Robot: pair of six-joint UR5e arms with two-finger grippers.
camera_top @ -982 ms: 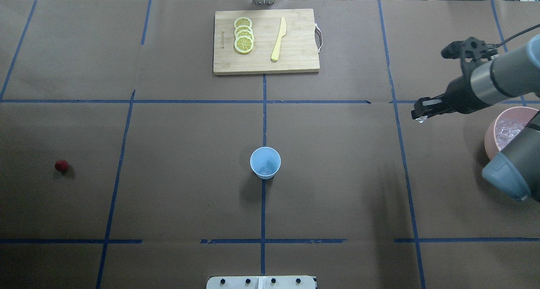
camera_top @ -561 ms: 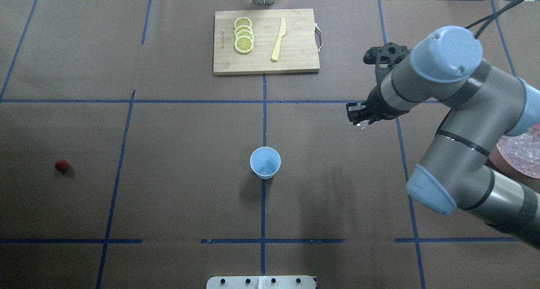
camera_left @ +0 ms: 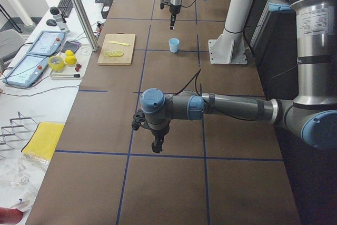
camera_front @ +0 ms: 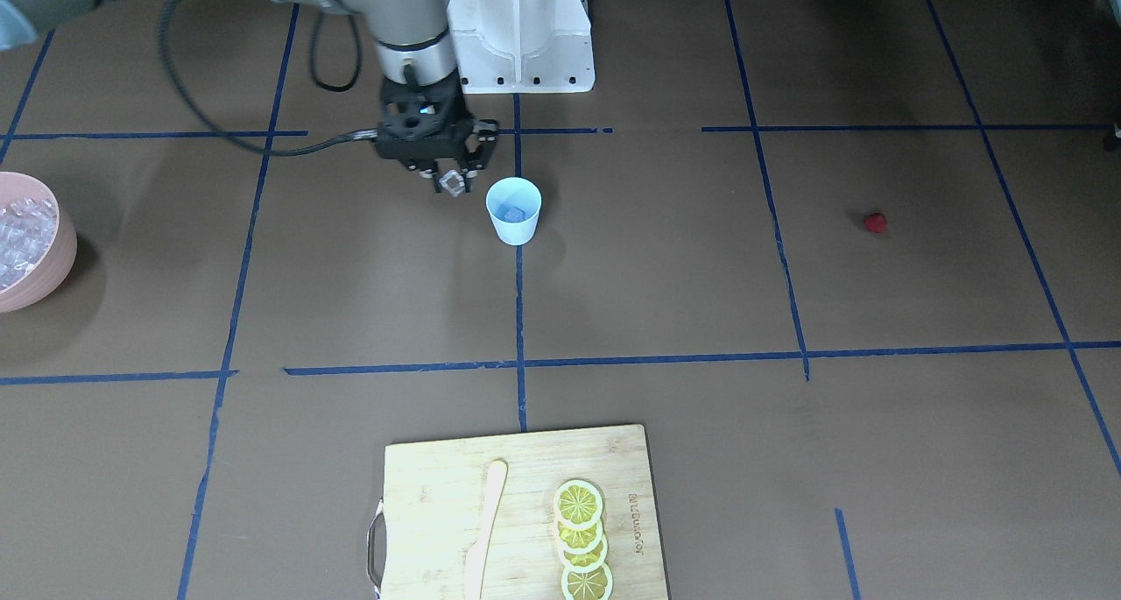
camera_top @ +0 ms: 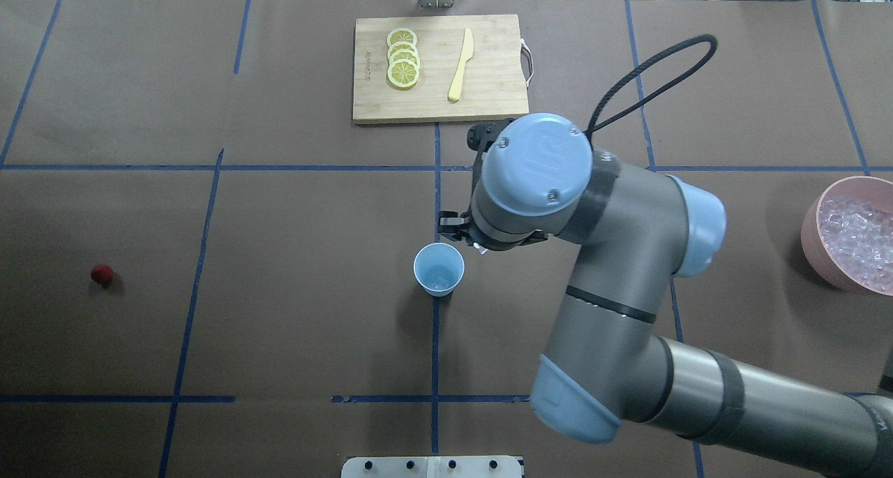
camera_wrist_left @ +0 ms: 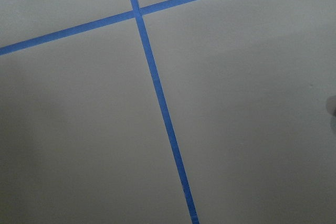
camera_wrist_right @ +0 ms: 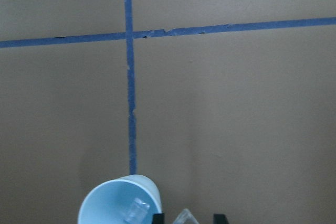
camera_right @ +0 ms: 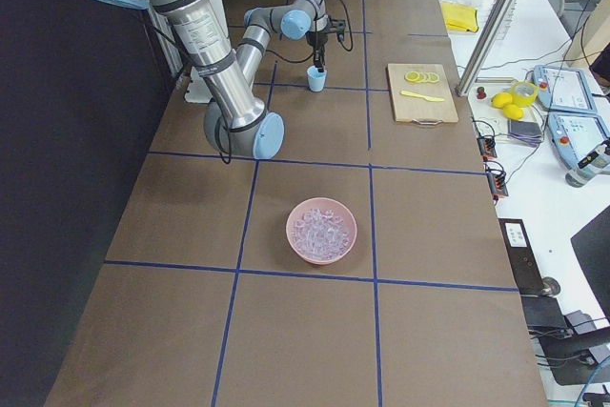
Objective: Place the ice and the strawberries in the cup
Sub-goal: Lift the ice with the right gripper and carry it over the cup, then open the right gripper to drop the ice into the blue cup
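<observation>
Right tool (camera_front: 449, 180), clamped on one ice cube (camera_front: 453, 184), hangs just beside the cup (camera_front: 514, 214), toward the desk's (camera_front: 666, 276) right end.

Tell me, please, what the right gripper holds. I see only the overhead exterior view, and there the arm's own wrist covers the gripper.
Observer: In the front-facing view the right gripper is shut on one clear ice cube.
Operator: Is the cube above the opening of the cup?
Observer: No. In the right wrist view the cube hangs beside the cup, outside its rim.
Operator: And where is the left arm? My view does not show it.
Observer: The exterior left view shows it stretched low over the table, with the left gripper pointing down, far from the cup. I cannot tell whether that gripper is open or shut.
</observation>
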